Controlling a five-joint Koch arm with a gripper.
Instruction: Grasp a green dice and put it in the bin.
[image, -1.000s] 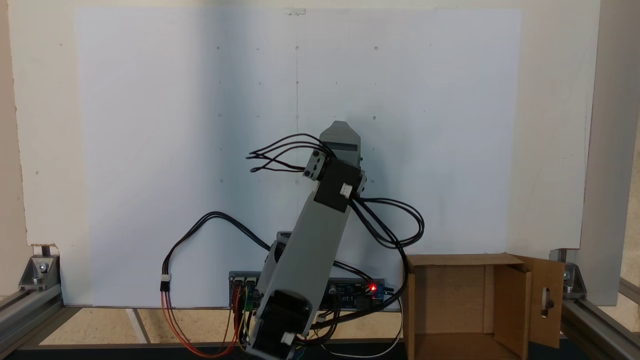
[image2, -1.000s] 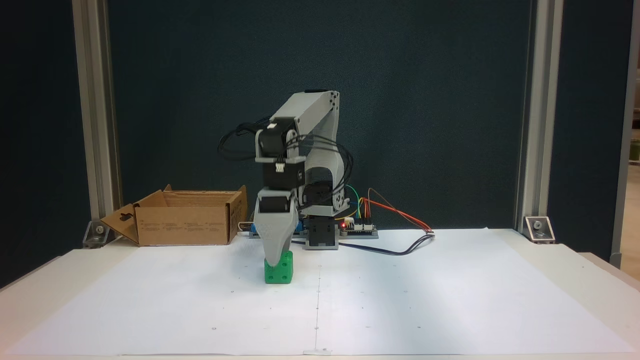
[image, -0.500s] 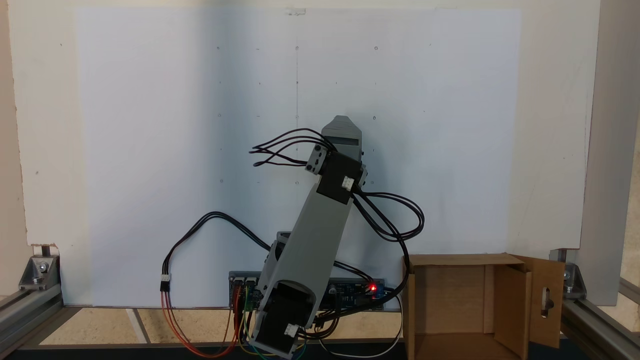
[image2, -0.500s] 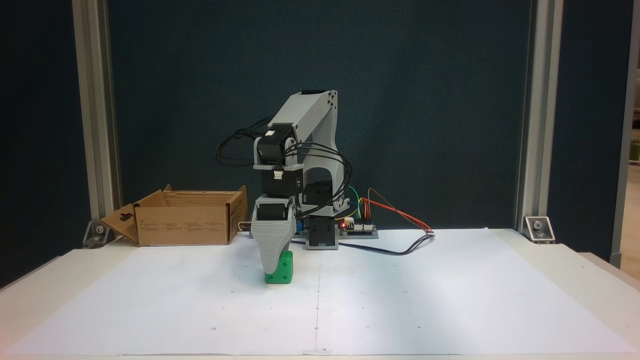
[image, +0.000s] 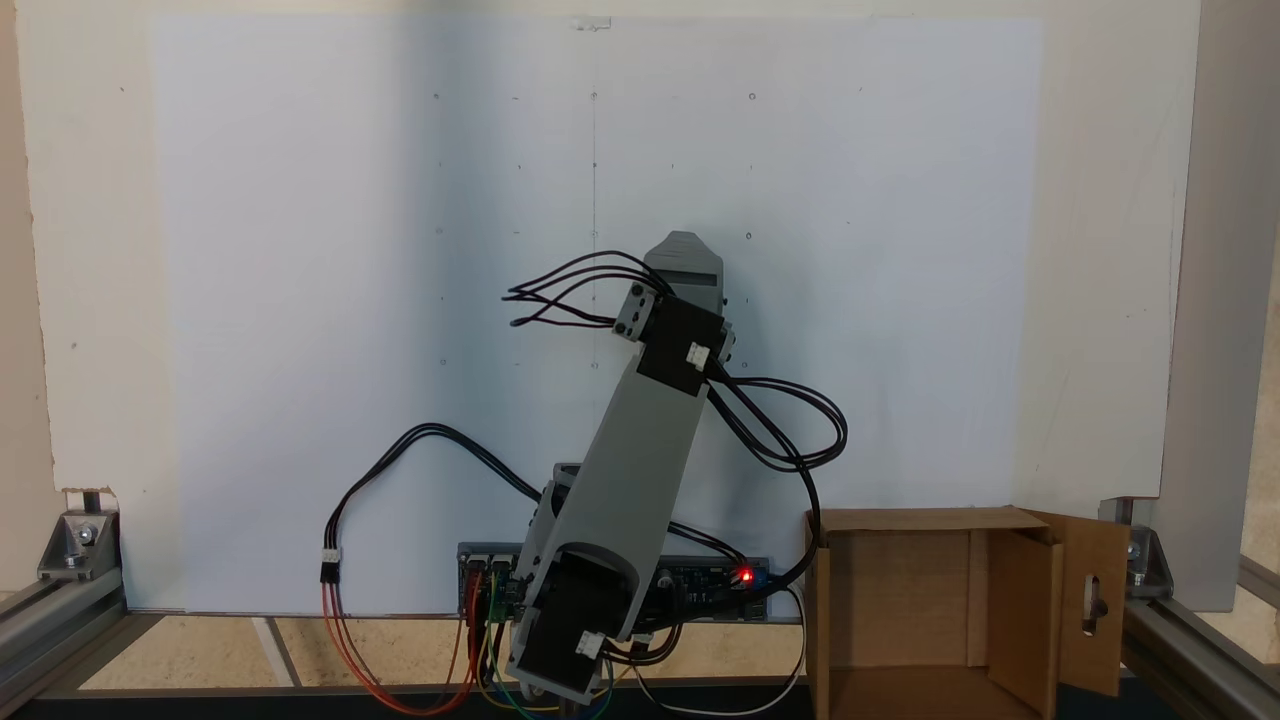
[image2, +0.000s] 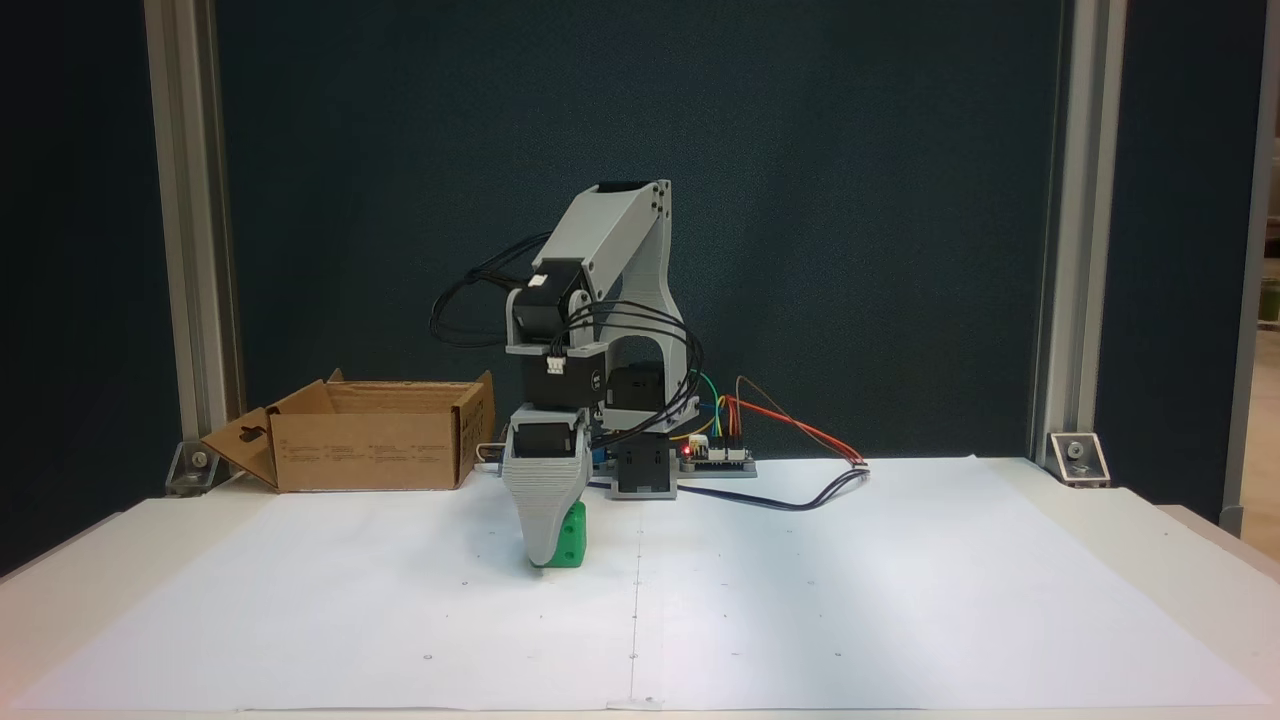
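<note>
Fixed view from the front: the gripper is down at the white paper sheet, its grey jaw covering the left part of the green dice, which sits on the sheet. One jaw hides the other, so I cannot tell whether it grips. The cardboard bin stands well apart, back left, a side flap splayed outward. From above, the arm hides the dice.

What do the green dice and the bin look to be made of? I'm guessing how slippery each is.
The green dice looks like moulded plastic: uniform bright green, smooth faces with a slight sheen, rounded corners and recessed pips. That probably makes it fairly slick. The bin is plain brown cardboard, matt, with a side flap folded outward and a slot cut-out; its inner walls look equally dull and unfinished.
</note>
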